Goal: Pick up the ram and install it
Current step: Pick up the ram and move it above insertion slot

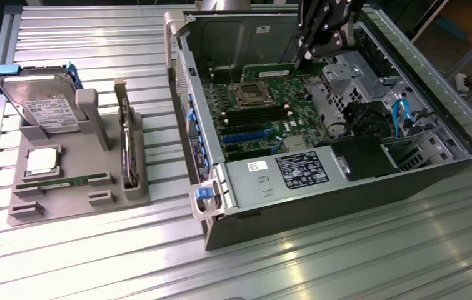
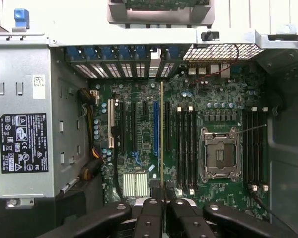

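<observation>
The hand point(image 1: 306, 56) is above the open computer case point(image 1: 319, 206), over the motherboard. It is pinching the ram point(image 1: 271, 69): in the wrist view the two black fingers point(image 2: 150, 214) are pressed against the flat sides of the thin board. The ram point(image 2: 162, 134) is seen there from its edge, as a narrow pale line coming out of the hand point(image 2: 162, 210).

In the exterior view the ram is a long green stick held level above the motherboard point(image 1: 257, 119), apart from it and not seated in any slot. In the wrist view its edge runs parallel to the long slots of the motherboard point(image 2: 139, 163). It crosses the picture between a blue slot point(image 2: 156, 130) and a group of black memory slots point(image 2: 185, 148). The empty processor socket point(image 2: 219, 153) lies just beside these black slots.

The case lies on its side on the ribbed metal tabletop point(image 1: 344, 256). To the exterior view's left, well apart from the case, a grey holder point(image 1: 77, 199) stands on the tabletop. It carries a silver hard drive point(image 1: 44, 103) with blue clips, leaning back, and a dark expansion card point(image 1: 125, 144) standing on its edge. A square silver chip point(image 1: 42, 161) lies flat in front of the drive.
</observation>
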`<state>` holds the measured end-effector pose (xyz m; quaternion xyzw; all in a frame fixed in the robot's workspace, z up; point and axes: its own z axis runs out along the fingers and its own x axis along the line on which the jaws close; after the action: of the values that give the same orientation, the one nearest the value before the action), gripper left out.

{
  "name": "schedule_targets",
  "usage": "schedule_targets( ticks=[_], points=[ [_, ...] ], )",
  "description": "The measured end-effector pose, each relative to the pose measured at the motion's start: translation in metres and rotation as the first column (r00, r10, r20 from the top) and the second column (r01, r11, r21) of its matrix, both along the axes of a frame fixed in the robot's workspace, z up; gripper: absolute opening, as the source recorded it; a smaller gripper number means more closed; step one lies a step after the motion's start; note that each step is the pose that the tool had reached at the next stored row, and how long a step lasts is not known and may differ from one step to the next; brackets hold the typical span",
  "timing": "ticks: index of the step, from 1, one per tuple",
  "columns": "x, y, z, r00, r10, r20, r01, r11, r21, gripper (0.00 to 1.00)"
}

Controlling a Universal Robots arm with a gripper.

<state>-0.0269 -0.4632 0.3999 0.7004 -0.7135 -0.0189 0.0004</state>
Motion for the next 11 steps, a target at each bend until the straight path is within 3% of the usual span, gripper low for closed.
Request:
schedule_targets(
  ticks=[11],
  points=[
    [0.0056,0.0,-0.0002,1.0,0.005,0.0008,-0.005,1.0,-0.0005,0.12]
  ],
)
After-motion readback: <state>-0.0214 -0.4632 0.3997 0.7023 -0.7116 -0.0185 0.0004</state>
